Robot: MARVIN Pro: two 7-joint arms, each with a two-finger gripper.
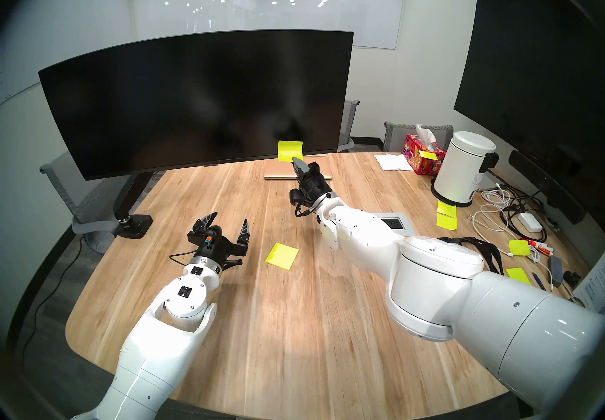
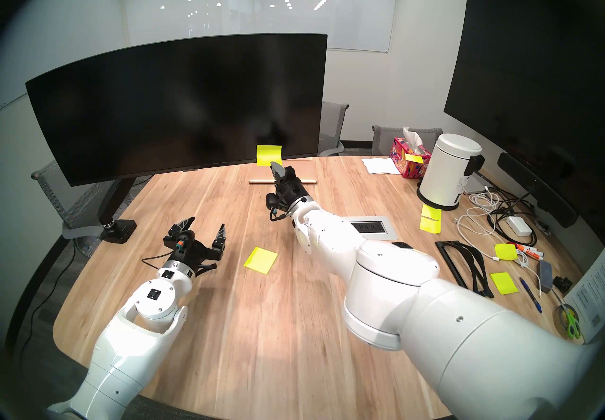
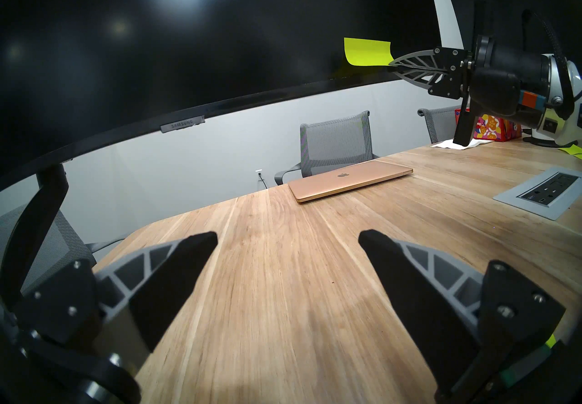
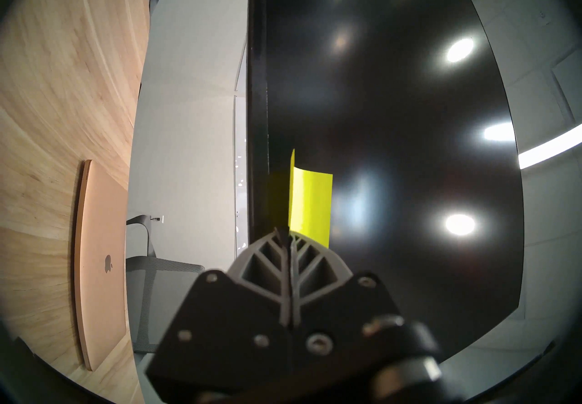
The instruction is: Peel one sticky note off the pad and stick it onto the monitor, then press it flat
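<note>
The sticky note (image 1: 289, 150) lies against the lower right of the curved black monitor (image 1: 196, 98); its top edge is on the screen and its lower edge curls outward. My right gripper (image 1: 294, 160) is shut, its tip at the note's lower right corner. In the right wrist view the note's (image 4: 311, 201) free edge runs into the seam of the shut gripper (image 4: 285, 231). The pad (image 1: 282, 255) lies flat on the table between my arms. My left gripper (image 1: 229, 219) is open and empty, hovering left of the pad; it shows open over bare wood in the left wrist view (image 3: 286, 236).
A closed gold laptop (image 1: 278, 171) lies under the monitor's right end. The monitor arm's clamp base (image 1: 134, 222) is at the table's left edge. At right are a tissue box (image 1: 420, 154), a white bin (image 1: 461, 170), loose yellow sheets (image 1: 446, 216), cables (image 1: 510, 213) and a power socket panel (image 1: 394, 222).
</note>
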